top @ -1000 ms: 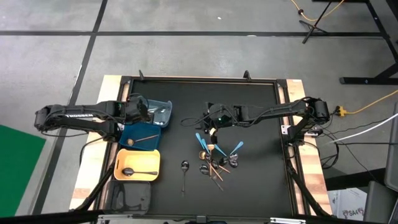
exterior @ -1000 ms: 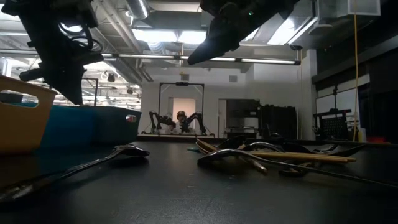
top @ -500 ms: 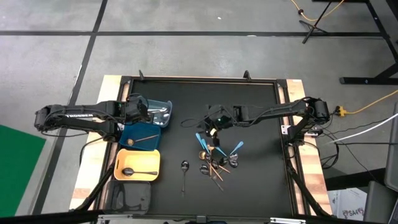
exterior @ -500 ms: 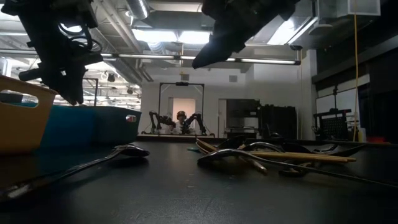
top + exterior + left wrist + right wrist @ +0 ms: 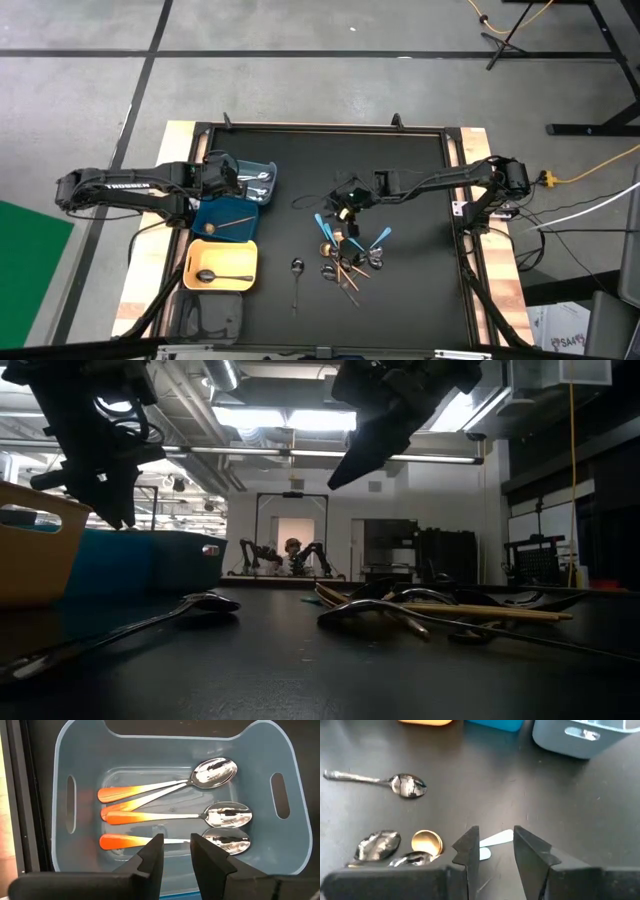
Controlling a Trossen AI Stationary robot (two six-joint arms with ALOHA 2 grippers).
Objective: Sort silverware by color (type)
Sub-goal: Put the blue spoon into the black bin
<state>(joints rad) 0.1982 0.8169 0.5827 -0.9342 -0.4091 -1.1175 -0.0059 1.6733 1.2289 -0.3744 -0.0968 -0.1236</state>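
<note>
Silverware pile [image 5: 347, 258]: unsorted at table centre, colours mixed.
Grey bin [image 5: 280, 850]: holds four orange-handled spoons [image 5: 170, 815], grouped by colour.
Left gripper [image 5: 175, 847]: above that bin, jaws apart, empty.
Right gripper [image 5: 495, 851]: jaws apart over a light blue piece [image 5: 496, 838], likely lining up a pick.

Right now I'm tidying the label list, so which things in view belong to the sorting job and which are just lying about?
Job:
- orange-handled spoons in the grey bin
- gold piece in the blue bin
- black spoon in the yellow bin
- unsorted pile
- lone spoon on the mat

Lying about:
- cables beside the table
- dark tray at the near left corner
</note>
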